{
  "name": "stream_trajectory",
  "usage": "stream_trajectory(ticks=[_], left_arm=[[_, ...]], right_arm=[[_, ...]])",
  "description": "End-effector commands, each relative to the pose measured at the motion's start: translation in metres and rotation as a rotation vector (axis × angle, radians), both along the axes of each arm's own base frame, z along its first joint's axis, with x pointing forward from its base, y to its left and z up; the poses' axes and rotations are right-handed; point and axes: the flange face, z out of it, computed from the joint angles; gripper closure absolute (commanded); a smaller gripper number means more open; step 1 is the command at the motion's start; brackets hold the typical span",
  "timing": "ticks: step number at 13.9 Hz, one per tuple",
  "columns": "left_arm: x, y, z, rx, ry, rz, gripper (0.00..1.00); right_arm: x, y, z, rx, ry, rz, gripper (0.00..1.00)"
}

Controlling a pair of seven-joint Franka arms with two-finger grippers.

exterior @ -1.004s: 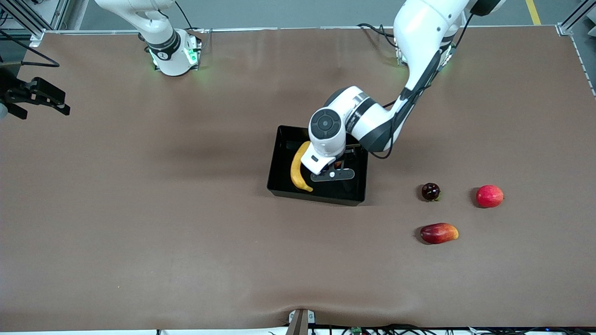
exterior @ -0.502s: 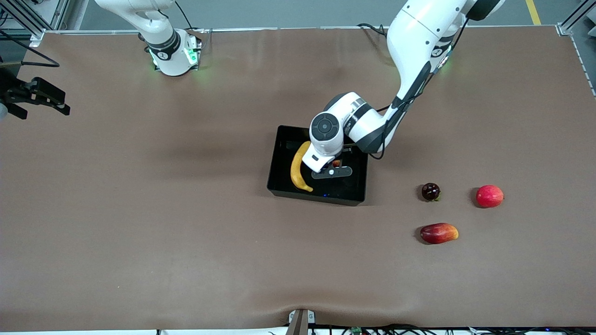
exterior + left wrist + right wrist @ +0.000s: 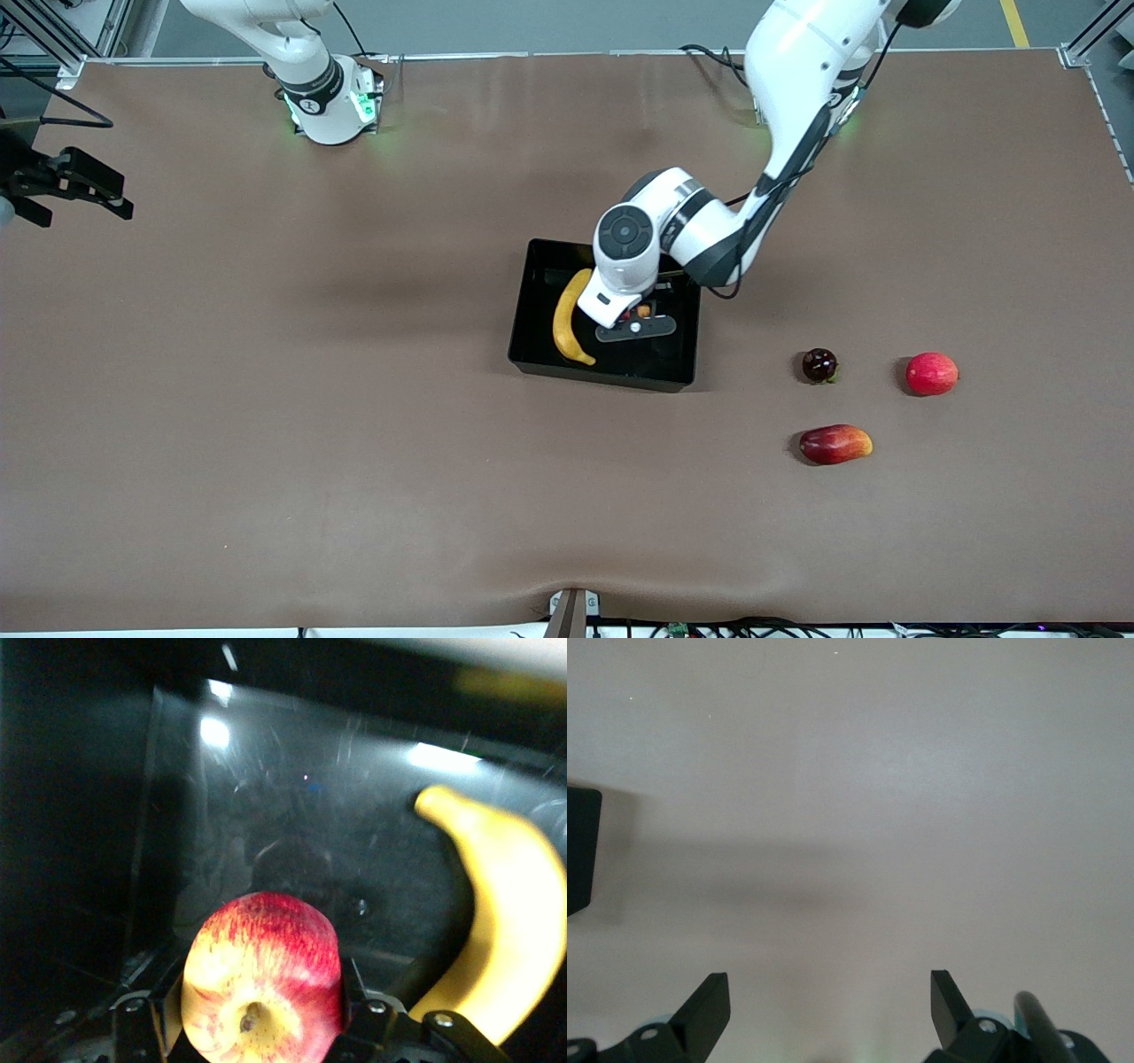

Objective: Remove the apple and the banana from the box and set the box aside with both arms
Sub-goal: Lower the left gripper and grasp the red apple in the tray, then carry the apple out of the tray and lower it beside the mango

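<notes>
The black box (image 3: 532, 306) sits mid-table. The yellow banana (image 3: 564, 321) lies in it at the right arm's end, and also shows in the left wrist view (image 3: 509, 930). My left gripper (image 3: 640, 315) is low inside the box beside the banana, shut on the small red apple with yellow streaks (image 3: 261, 979). The apple sits between the fingers, stem dimple toward the camera, above the glossy box floor (image 3: 292, 815). Only a bit of the apple (image 3: 644, 311) peeks out under the wrist in the front view. My right gripper (image 3: 66, 182) waits open and empty at the right arm's end of the table (image 3: 830, 988).
Three other fruits lie on the brown table toward the left arm's end: a small dark red one (image 3: 819, 364), a round red one (image 3: 932, 373) and an oblong red-yellow one (image 3: 835, 443), nearest the front camera. The left arm's forearm (image 3: 788, 133) hangs over the table above the box.
My left wrist dipped a little into the box, shifted slightly, and its gripper closed on the apple. The banana, the box and the right arm have not moved.
</notes>
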Motion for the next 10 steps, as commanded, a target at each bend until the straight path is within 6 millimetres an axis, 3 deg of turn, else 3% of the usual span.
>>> stream_trajectory(ticks=[1, 3, 5, 6, 8, 10], left_arm=[[0.023, 0.033, 0.089, 0.016, -0.047, -0.012, 1.0], [0.044, 0.065, 0.132, -0.006, -0.063, -0.022, 1.0], [0.067, 0.101, 0.156, -0.023, -0.09, -0.013, 1.0], [0.077, 0.126, 0.16, -0.006, -0.083, -0.029, 1.0], [0.103, 0.196, 0.161, 0.006, -0.051, -0.079, 1.0], [0.12, 0.251, 0.145, 0.012, -0.024, -0.056, 1.0]], right_arm=[[-0.002, -0.003, 0.004, -0.006, 0.001, -0.002, 0.0], [-0.002, -0.003, 0.004, -0.006, 0.001, -0.002, 0.0], [-0.002, -0.003, 0.004, -0.006, 0.001, -0.002, 0.0], [-0.002, -0.003, 0.004, -0.006, 0.001, -0.002, 0.0], [-0.002, -0.003, 0.003, -0.006, 0.002, -0.002, 0.0], [-0.002, -0.003, 0.003, -0.006, 0.002, -0.002, 0.0]])
